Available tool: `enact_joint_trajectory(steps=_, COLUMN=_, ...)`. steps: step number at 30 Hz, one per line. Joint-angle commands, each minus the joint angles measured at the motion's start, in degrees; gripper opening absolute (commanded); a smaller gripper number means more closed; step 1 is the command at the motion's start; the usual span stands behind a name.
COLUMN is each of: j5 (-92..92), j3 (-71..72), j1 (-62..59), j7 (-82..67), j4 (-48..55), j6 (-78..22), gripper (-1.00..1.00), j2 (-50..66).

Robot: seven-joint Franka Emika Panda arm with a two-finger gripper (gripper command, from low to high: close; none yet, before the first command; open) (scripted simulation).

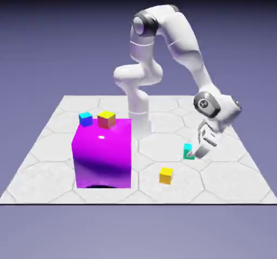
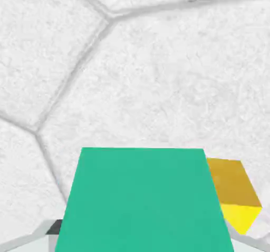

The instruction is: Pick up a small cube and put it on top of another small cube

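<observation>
One tiny teal plastic-looking cube [image 1: 188,151] is held up off the table, right of centre, your tool [image 1: 198,150] around it; it looks light, rigid and slick, so squeeze opposite flat faces squarely.

The exterior view looks down from above across the whole table [image 1: 48,171]. The hand view sits very close, facing the tabletop. Both share the teal cube [image 1: 188,152] and yellow cube [image 1: 166,175], lower right.
</observation>
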Motion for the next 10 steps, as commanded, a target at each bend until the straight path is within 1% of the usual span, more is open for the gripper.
enact_joint_trajectory(steps=1, j5=0.98, j3=-0.69, j1=-2.08, j7=0.02, j4=1.46, j6=-1.11, gripper=-1.00, j2=0.29)
enact_joint_trajectory(steps=3, j5=1.97, j3=-1.27, j1=-3.84, j7=-0.02, j4=2.70, j6=-2.08, gripper=-1.00, j2=0.54)
enact_joint_trajectory(steps=6, j5=-2.27, j3=-3.57, j1=-4.37, j7=2.95, j4=-0.85, j6=5.39, gripper=-1.00, j2=5.12)
enact_joint_trajectory(steps=7, j5=-2.79, j3=-3.85, j1=-4.43, j7=3.32, j4=-1.29, j6=6.31, gripper=-1.00, j2=5.68)
enact_joint_trajectory(steps=8, j5=-2.79, j3=-3.85, j1=-4.43, j7=3.32, j4=-1.29, j6=6.31, gripper=1.00, j2=5.68)
enact_joint_trajectory(steps=9, j5=-2.79, j3=-3.85, j1=-4.43, j7=3.32, j4=-1.29, j6=6.31, gripper=1.00, j2=5.68)
enact_joint_trajectory(steps=10, j5=-1.38, j3=-3.08, j1=-4.26, j7=2.33, j4=-0.11, j6=3.82, gripper=1.00, j2=4.16)
